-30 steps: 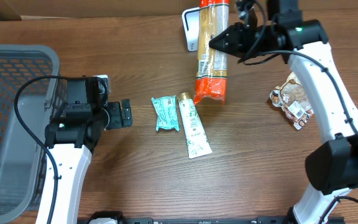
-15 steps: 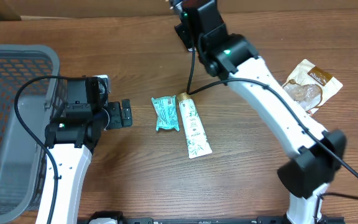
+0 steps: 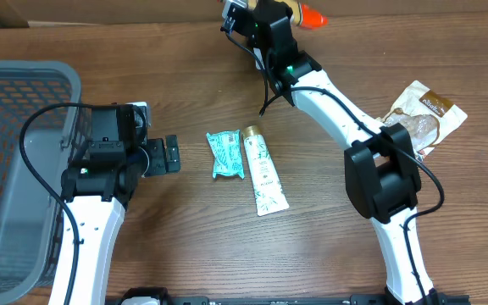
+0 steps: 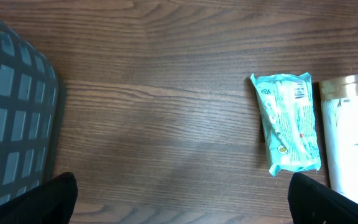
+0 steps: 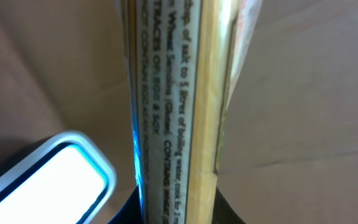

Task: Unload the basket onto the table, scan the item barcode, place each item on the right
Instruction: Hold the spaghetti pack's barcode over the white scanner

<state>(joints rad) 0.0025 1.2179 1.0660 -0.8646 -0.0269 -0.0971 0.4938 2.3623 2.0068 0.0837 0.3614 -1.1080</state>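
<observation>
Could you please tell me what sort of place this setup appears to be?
Probably a mock shop checkout: a lit barcode scanner beside the pasta packet, a grey shopping basket, and packaged goods such as a teal packet on the wooden table.

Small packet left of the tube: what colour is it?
The packet is mint green with white markings and a little red; the left wrist view shows it best.

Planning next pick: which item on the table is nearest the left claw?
The teal packet, directly ahead of the open left claw. The white tube lies beside it on the far side; the brown snack bag is across the table.
</observation>
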